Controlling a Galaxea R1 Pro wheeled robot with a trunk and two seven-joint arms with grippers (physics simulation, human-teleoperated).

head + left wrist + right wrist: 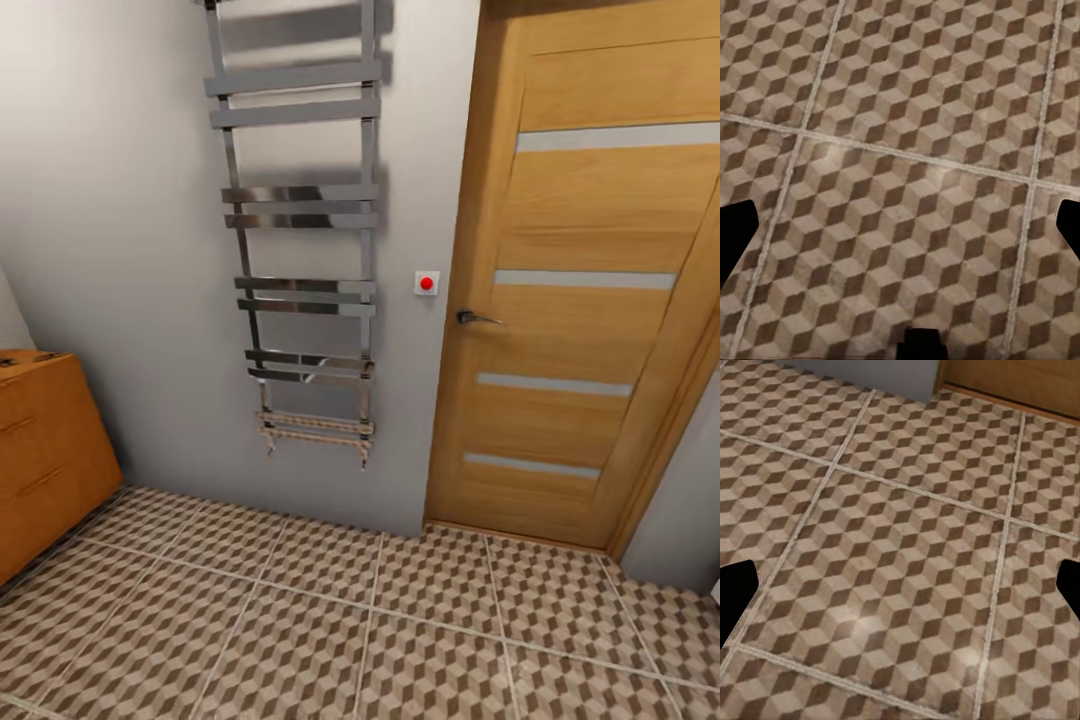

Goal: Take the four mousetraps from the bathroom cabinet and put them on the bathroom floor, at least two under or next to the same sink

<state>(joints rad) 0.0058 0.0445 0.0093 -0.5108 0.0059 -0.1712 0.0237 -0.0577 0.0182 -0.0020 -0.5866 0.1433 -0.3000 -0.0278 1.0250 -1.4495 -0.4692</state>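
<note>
Below our left pincer (pixel 900 225) — the bathroom floor (pixel 907 150) of large square tiles in a brown, beige and white cube pattern with pale grout lines; dark fingertips (pixel 735 232) show at either edge of the left wrist view, set wide apart, nothing between them.

Below our right pincer (pixel 900 592) — the same tiling, fingertips (pixel 735 589) likewise spread and empty; ahead of it, the foot of a grey wall (pixel 870 371) and the bottom edge of an orange-brown wooden door (pixel 1020 382).

Head view, items:
- Low orange-brown wooden cabinet (pixel 45 450) with drawer fronts, standing on the floor at the left edge, partly cut off. We cannot tell what lies on its top.
- Tall chrome ladder-shaped towel rail (pixel 300 250), fixed to the grey wall.
- Small white square wall plate with a red button (pixel 427 283), between rail and door.
- Door with pale horizontal strips and a metal lever handle (pixel 475 318), shut.
</note>
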